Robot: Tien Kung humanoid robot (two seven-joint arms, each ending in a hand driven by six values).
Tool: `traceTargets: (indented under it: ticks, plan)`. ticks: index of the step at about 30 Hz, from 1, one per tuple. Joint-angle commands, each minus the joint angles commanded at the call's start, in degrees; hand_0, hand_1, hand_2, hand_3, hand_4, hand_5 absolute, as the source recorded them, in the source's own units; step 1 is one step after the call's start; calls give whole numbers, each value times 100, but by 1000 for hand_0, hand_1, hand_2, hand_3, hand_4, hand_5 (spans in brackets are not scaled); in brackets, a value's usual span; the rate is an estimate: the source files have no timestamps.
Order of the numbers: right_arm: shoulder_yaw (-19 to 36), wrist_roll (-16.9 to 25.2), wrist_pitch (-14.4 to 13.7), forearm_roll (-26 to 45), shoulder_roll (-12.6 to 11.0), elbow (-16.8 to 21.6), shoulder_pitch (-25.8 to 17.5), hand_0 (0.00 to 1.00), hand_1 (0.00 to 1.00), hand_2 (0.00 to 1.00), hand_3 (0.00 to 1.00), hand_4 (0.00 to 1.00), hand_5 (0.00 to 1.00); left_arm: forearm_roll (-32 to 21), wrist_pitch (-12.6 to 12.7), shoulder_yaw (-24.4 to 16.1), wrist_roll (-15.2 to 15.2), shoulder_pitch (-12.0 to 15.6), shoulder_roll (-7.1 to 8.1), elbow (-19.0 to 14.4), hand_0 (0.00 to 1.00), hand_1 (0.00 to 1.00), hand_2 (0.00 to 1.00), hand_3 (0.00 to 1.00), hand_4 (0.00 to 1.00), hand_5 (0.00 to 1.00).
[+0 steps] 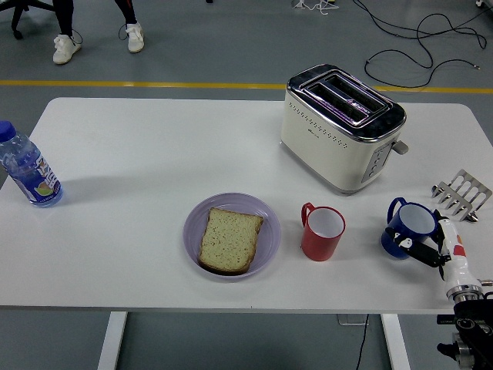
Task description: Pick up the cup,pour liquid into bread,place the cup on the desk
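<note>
The desk (154,146) is white. At centre a lilac plate (231,235) carries tan bread (229,240) with a darker crust. The red cup (322,232) and the blue cup (410,229) at lower right are both white inside. The toaster (341,126) is cream with a chrome top. At left the bottle (28,168) is clear with a blue cap and a blue label. The robot hand (431,248) is black and white. The floor (231,46) is grey with a yellow line.
</note>
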Motion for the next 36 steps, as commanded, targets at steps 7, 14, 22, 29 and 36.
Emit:
traceTargets:
  ticks: [7, 14, 22, 29, 36]
  plan:
    - [39, 15, 38, -65, -7, 43, -34, 689, 679, 891, 988, 951, 76, -20, -1, 31, -1, 0, -1, 0, 656, 694, 717, 608, 341, 934]
    - [20, -70, 88, -233, -13, 18, -53, 694, 685, 891, 985, 949, 56, -33, -2, 53, -3, -6, -2, 0, 655, 695, 717, 609, 341, 938]
    - [-4, -34, 38, -344, -6, 30, -62, 715, 701, 902, 995, 951, 32, -49, 0, 81, -5, 0, -2, 0, 655, 695, 717, 609, 340, 937]
    - [3, -3, 40, -360, -6, 63, -76, 786, 762, 943, 998, 956, 13, -43, -7, 89, -4, 9, 0, 0, 655, 695, 717, 609, 340, 937]
    - [79, -34, 64, -411, -2, 201, -107, 830, 802, 959, 998, 952, 4, -72, -6, 131, -8, 1, 6, 0, 655, 695, 717, 609, 340, 937]
